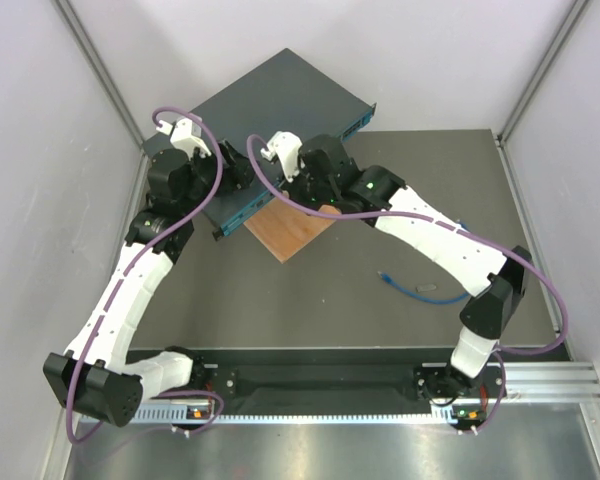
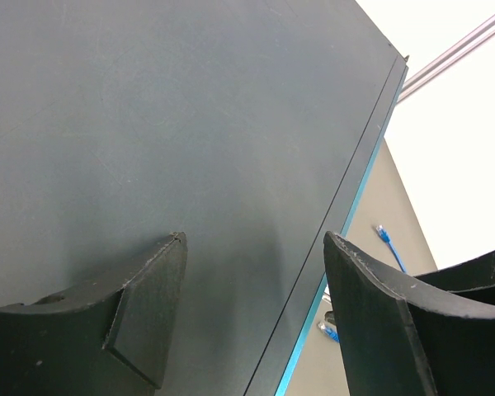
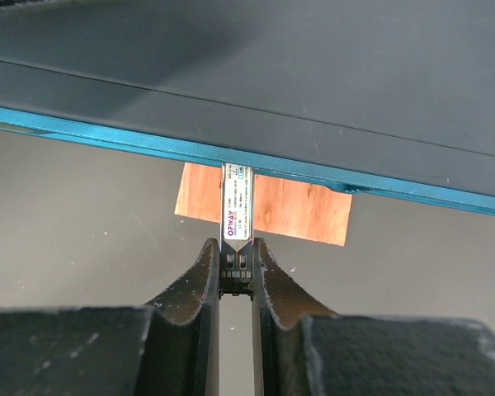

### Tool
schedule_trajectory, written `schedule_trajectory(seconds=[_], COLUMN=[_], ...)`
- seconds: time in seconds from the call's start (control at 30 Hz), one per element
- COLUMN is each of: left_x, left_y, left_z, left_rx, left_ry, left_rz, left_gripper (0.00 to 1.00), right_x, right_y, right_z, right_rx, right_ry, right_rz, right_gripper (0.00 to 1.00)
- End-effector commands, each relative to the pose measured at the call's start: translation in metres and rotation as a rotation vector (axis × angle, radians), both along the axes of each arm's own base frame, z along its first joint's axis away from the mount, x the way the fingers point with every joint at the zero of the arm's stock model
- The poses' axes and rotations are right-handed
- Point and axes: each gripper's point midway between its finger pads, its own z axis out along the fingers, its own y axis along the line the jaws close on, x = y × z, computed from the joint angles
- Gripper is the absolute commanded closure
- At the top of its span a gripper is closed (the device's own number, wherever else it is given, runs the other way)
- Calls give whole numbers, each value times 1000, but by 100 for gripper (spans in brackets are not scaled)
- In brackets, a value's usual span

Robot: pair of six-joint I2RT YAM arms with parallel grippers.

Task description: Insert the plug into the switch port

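At the switch (image 3: pixel 313 74) front, right gripper (image 3: pixel 235 247) pinches a silver module (image 3: pixel 238 206), its tip meeting the blue face; the plug (image 1: pixel 384 274) is that module, still sticking out, so inserting it looks undone. Both arms reach far forward; left gripper (image 2: pixel 256 243) hangs spread over the switch top

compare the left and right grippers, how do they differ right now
Left gripper stands wide open, holding nothing; right gripper is shut on a slim silver labelled module. Left gripper faces the dark top of the switch; right gripper points at its blue front edge. Both have black fingers.
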Motion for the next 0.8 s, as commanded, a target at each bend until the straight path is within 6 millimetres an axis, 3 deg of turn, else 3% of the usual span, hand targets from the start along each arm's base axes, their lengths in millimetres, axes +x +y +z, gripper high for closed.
schedule_trajectory(seconds=[0.0,0.43,0.77], left_x=[-1,-1,-1], left_y=[-2,-4,-5], left_z=[-4,-7,-6], left_rx=[-12,-18,-28], left_ry=[4,12,16], left_rz=[-13,-20,-21], left_gripper=[27,28,28], right_x=[11,10,20], right_y=[2,-7,1], right_z=[27,34,36], right_rx=[65,70,119], right_ry=[-44,-61,-24], right_rz=[-21,9,-69], right_gripper=[100,100,100])
